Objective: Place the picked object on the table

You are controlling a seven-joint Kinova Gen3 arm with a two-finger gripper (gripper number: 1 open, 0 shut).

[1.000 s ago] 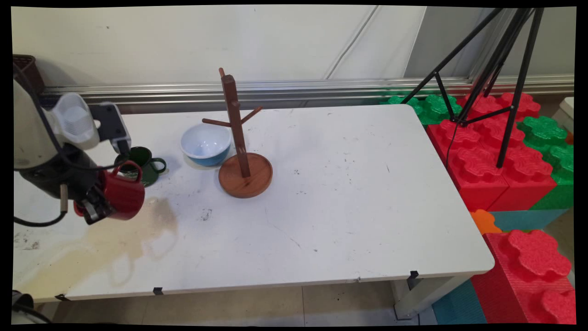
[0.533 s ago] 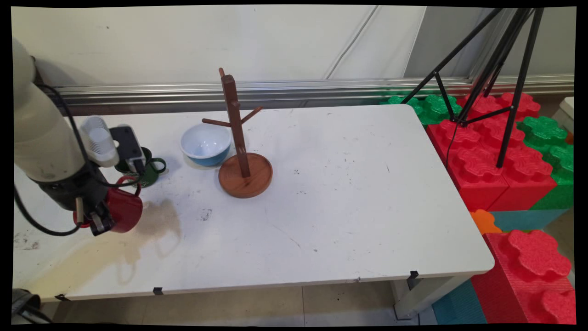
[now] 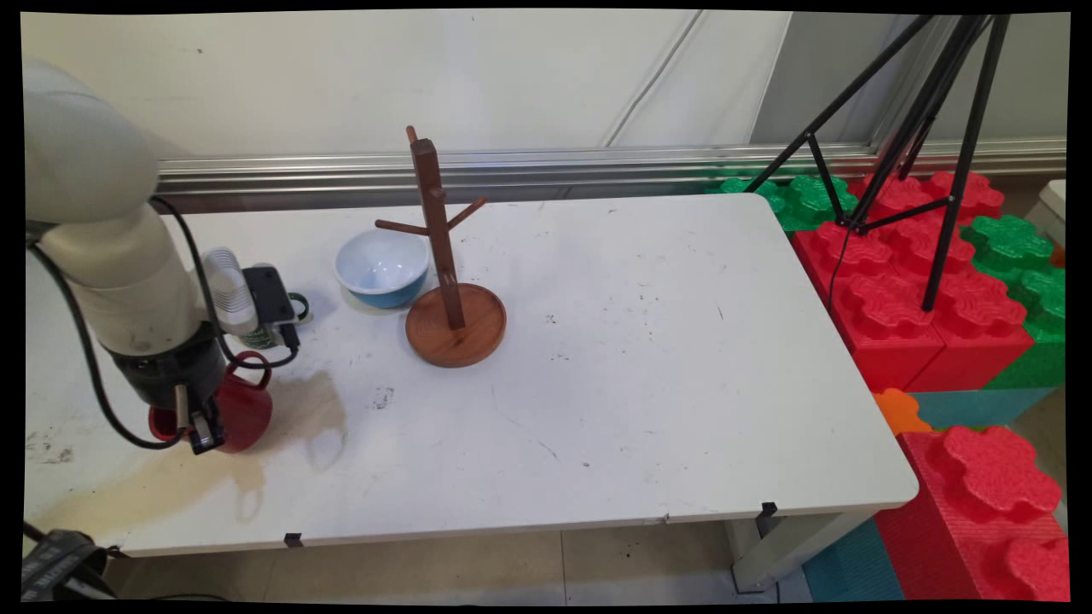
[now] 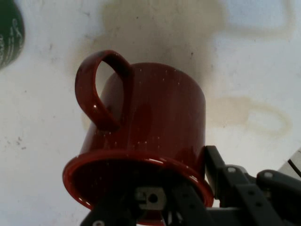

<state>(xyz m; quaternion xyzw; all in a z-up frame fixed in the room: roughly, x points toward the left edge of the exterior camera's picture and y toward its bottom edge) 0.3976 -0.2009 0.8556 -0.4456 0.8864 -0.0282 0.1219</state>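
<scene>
My gripper [image 3: 198, 426] is shut on the rim of a red speckled mug [image 3: 243, 408] at the table's near left, just above a brownish shadow. The hand view looks along the red mug [image 4: 150, 127]: one finger is inside its mouth, the other outside its wall, and its handle [image 4: 101, 92] points up-left. A green mug [image 3: 286, 320] stands just behind, mostly hidden by the wrist; its edge [image 4: 9, 33] shows in the hand view's upper left corner. Further right are a blue bowl [image 3: 382, 269] with a white inside and a wooden mug tree [image 3: 444, 256] on a round base.
Red and green foam blocks [image 3: 921, 290] and a black tripod [image 3: 930, 128] stand off the table's right side. A metal rail runs along the wall behind the table [image 3: 640, 358]. Black cables hang from the arm at the left.
The arm has swung down and toward the near edge, carrying the red mug lower, close to the tabletop. The wrist now covers most of the green mug.
</scene>
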